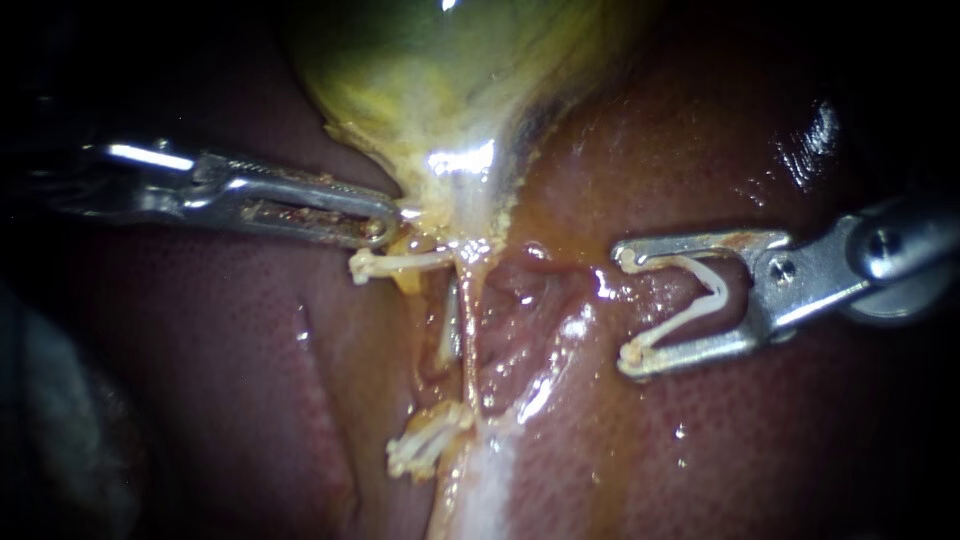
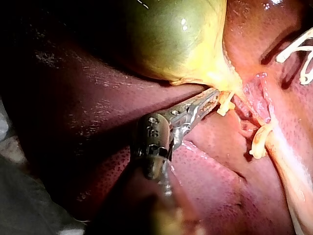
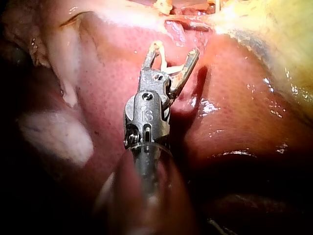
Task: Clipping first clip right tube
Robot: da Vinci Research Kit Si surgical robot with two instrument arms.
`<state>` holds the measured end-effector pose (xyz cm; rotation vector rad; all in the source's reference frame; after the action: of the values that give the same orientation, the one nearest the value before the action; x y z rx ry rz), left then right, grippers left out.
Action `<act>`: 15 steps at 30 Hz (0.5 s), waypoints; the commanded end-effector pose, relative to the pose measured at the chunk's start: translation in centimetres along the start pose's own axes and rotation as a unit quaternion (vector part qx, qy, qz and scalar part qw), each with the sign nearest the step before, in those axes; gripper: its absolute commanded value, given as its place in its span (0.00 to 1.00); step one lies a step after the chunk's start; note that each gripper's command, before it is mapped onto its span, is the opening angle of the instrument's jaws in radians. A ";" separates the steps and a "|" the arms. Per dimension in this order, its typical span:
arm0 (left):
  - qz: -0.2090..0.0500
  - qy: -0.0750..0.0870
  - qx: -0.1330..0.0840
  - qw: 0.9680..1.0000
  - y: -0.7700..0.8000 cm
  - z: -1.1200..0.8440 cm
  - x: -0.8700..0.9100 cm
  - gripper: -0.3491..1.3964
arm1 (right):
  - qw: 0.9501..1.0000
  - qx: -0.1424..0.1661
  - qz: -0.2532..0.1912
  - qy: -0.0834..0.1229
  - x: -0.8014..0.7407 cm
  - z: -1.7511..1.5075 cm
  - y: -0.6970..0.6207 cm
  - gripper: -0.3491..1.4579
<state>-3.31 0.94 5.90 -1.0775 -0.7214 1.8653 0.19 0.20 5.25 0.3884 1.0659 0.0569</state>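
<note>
Two instruments were in view. The left instrument (image 1: 385, 228) pinched the gallbladder (image 1: 430, 90) at its neck with narrow jaws. The right instrument (image 1: 628, 308) held one open clip (image 1: 716, 290) in wide jaws, apart from the tube (image 1: 468, 340).

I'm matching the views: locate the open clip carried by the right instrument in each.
Endoscope: clip in the right instrument, right of centre.
Left wrist: clip far ahead of the left instrument.
Right wrist: clip at its own instrument's tip.
Shared landmark: gallbladder.
</note>
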 end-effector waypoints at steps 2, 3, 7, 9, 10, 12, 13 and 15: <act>-0.001 -0.002 -0.004 1.000 0.04 -0.11 0.05 0.00 | 1.000 0.000 0.000 0.000 0.00 0.00 0.00 0.46; -0.002 -0.003 -0.007 1.000 0.05 -0.17 0.07 0.00 | 1.000 0.000 0.000 0.000 0.00 0.00 0.00 0.46; -0.008 -0.001 -0.004 1.000 0.16 -0.53 0.24 0.00 | 1.000 -0.002 0.000 0.000 0.00 0.01 0.00 0.46; -0.012 0.008 -0.003 1.000 0.25 -0.75 0.34 0.00 | 1.000 -0.002 0.000 0.000 0.01 0.02 0.00 0.46; -0.017 0.011 -0.003 1.000 0.29 -0.83 0.37 0.00 | 1.000 -0.002 0.000 -0.002 0.01 0.02 0.00 0.46; -0.019 0.017 -0.003 1.000 0.40 -0.96 0.46 0.00 | 1.000 0.001 0.000 -0.001 0.01 0.03 0.00 0.46; -0.018 0.018 -0.003 1.000 0.43 -0.98 0.49 0.00 | 1.000 0.001 0.000 0.000 0.02 0.04 0.00 0.46; -0.017 0.022 -0.004 1.000 0.51 -0.99 0.51 0.00 | 1.000 0.003 0.001 0.003 0.03 0.07 0.00 0.46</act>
<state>-2.79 1.19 4.84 -1.0988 -0.7182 1.8067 0.29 0.17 5.25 0.3954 1.0720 0.0561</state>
